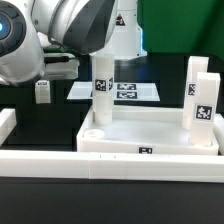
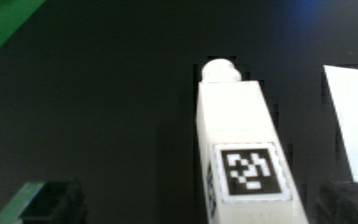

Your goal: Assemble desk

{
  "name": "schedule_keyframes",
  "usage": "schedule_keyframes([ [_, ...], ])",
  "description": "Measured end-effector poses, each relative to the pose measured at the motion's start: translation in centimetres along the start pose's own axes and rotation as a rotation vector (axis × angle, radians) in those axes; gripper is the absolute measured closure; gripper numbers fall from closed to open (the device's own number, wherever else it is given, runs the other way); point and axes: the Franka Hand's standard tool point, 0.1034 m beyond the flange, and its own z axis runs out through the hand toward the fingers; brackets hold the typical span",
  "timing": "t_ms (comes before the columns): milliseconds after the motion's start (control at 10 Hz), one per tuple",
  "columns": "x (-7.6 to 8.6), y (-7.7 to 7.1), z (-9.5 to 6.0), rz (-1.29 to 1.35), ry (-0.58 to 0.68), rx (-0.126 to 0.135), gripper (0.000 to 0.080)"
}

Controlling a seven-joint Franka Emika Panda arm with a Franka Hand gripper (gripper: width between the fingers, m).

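Exterior view is showing the tabletop [image 1: 150, 135] lying on the bench against the rail [image 1: 110, 162], three legs [image 1: 101, 85] standing on it. Wrist view is showing the pincer [image 2: 194, 200] hanging apart, empty, over one leg [image 2: 240, 130]: probably light, stiff, slick; best gripped across its flat sides.

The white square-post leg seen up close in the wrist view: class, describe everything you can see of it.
The white square-post leg looks like smooth matt plastic, a long bar with flat faces and sharp edges. One end carries a small rounded peg; around mid-length one face bears a small black-and-white square tag. It runs lengthwise through the frame against a dark surface. The open gripper's dark fingertips show blurred on either side of it and do not visibly touch it. Whether its far end touches anything is hidden.
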Motion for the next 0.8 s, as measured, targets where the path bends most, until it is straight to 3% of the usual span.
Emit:
schedule_keyframes([
  [300,0.7,0.4,-1.3,0.016,0.004,-0.015,0.0150],
  [800,1.3,-1.0,-0.3,0.023,-0.018,-0.019,0.0150],
])
